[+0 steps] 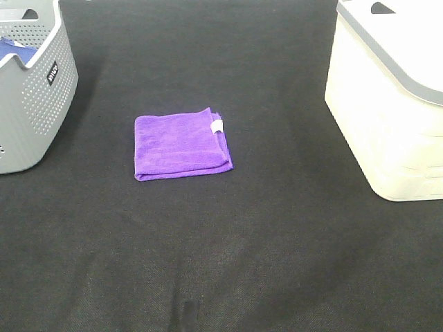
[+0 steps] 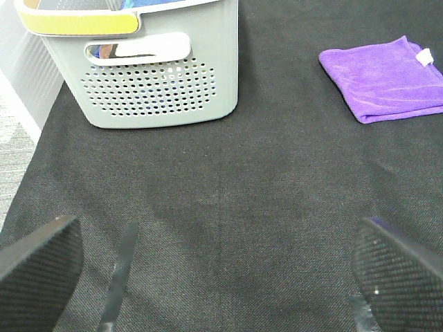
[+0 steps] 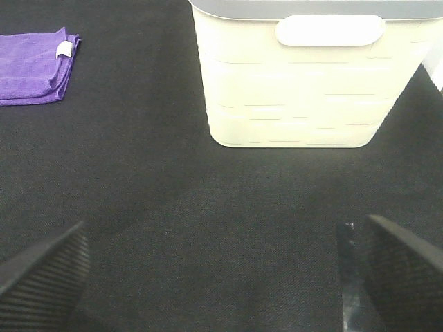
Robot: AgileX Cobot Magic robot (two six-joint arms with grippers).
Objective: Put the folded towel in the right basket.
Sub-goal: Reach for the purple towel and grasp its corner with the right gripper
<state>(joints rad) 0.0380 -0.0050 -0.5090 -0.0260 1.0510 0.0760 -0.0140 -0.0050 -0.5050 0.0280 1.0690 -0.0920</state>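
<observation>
Purple towel [image 1: 181, 146], one; grey basket [image 1: 34, 104], cream basket [image 1: 387, 131]

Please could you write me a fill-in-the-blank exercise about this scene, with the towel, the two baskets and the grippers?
1. The folded towel is ____ in colour.
2. It lies ____ the left basket and the right basket.
3. The left basket's wall has many small ____.
4. The left gripper and the right gripper are both ____, holding nothing.
Missing words: purple; between; holes; open.

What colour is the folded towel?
Purple towel with a small white tag; clearest in the exterior high view.
</observation>
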